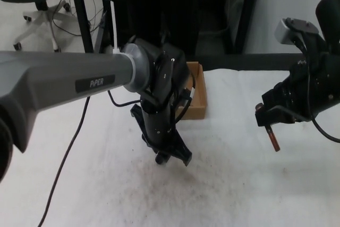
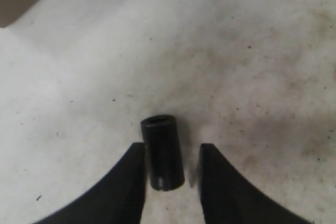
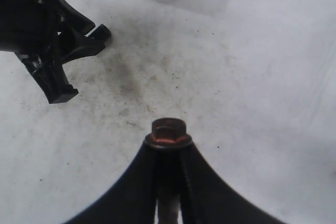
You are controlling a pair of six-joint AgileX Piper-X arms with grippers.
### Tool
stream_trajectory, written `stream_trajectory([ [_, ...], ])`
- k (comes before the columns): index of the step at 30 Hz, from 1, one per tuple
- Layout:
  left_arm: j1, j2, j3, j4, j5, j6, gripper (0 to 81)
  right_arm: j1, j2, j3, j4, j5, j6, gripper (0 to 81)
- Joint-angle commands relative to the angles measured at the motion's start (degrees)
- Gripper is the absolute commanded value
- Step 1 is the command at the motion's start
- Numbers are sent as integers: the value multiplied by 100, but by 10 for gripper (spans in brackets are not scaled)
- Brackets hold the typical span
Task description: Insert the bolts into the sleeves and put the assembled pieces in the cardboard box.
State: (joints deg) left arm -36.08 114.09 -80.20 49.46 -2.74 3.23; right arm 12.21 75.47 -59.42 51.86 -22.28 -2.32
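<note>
The left gripper (image 1: 172, 158) sat low on the bench (image 1: 239, 184), fingers apart either side of a black sleeve (image 2: 163, 153) lying there. The right gripper (image 3: 169, 153), well apart, was clamped on a reddish bolt (image 3: 169, 132). Picking up the sleeve seemed the step in hand; next it would need to close squarely, then align bolt with bore.

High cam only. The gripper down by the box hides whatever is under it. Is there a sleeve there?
Observer: Yes. A black sleeve lies on the bench inside the left gripper.
Operator: Clamped?
Observer: No. The gripper is open, with a gap between the sleeve and one finger.
Operator: How's the other arm's bolt sitting?
Observer: The bolt has its hex head just past the tips of the right gripper, which is shut on the shank.
</note>
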Motion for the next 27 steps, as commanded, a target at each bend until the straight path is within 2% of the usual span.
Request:
stream_trajectory([
  [1, 49, 4, -52, 58, 35, -138, 322, -21, -88, -2, -62, -81, -23, 8],
  [13, 61, 196, -52, -88, 395, -226, 322, -21, -88, -2, -62, -81, -23, 8],
  [23, 61, 419, -52, 96, 366, -201, 314, -21, -88, -2, -62, -81, -23, 8],
  [24, 61, 419, -52, 81, 366, -181, 273, -21, -88, -2, -62, -81, -23, 8],
  [26, 61, 419, -52, 77, 366, -90, 112, -21, -84, -2, -62, -58, -23, 8],
  [27, 61, 405, -52, 99, 366, -65, 3, -21, -84, -2, -62, -52, -23, 8],
])
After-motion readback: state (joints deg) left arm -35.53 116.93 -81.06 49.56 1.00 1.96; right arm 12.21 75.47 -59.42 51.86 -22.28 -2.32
